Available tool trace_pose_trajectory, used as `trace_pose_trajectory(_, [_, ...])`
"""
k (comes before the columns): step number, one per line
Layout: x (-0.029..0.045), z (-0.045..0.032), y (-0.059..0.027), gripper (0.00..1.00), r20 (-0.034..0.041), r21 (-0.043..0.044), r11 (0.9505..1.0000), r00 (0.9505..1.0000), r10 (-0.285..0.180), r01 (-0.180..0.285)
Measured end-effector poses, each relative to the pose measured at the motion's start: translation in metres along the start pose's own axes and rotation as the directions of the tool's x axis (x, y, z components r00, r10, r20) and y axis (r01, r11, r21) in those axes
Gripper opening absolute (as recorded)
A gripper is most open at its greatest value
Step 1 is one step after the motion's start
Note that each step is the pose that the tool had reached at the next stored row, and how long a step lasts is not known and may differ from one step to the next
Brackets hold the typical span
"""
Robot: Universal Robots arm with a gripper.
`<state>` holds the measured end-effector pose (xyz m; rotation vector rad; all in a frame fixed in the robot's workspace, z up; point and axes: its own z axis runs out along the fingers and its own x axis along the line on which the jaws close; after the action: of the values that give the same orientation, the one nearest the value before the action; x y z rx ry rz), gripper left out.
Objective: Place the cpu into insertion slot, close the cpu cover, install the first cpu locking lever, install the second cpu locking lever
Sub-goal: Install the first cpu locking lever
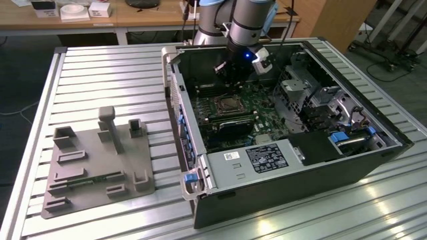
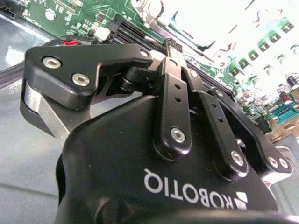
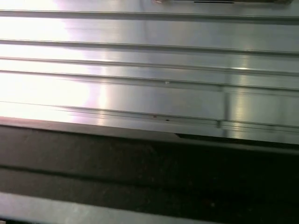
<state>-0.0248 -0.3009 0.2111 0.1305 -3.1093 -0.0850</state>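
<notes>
One Arm Works Inside an Open Computer Case

One grey fixture block [image 1: 100, 162] with upright pegs sits on the slatted metal table [image 1: 107, 75] at the exterior view's left, well apart from the work. To its right lies the open black computer case [image 1: 293, 165], its green motherboard [image 1: 267, 107] exposed. Toward the case's left side, the insertion slot [image 1: 229, 105] shows as a square socket with a metal rim; a grey square lies inside it, though whether that is the cpu or the cpu cover cannot be told from here. A grey power supply box [image 1: 257, 160] with a white label fills the near edge of the case. Above the slot and slightly toward the back of the case, the robot arm [image 1: 243, 20] reaches down, its gripper [image 1: 233, 80] hanging over the board just behind the socket. In the second wrist view, the gripper [image 2: 170, 51] has its black fingers [image 2: 174, 93] drawn together with green board beyond them; what, if anything, sits between the tips cannot be told.
</notes>
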Motion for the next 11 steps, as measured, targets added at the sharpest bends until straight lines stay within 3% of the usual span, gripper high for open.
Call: trace_pose_trajectory(11, [-0.0015,0.0031,-0.0003,0.11,0.0003,0.0004,1.0,1.0,0.007,-0.007])
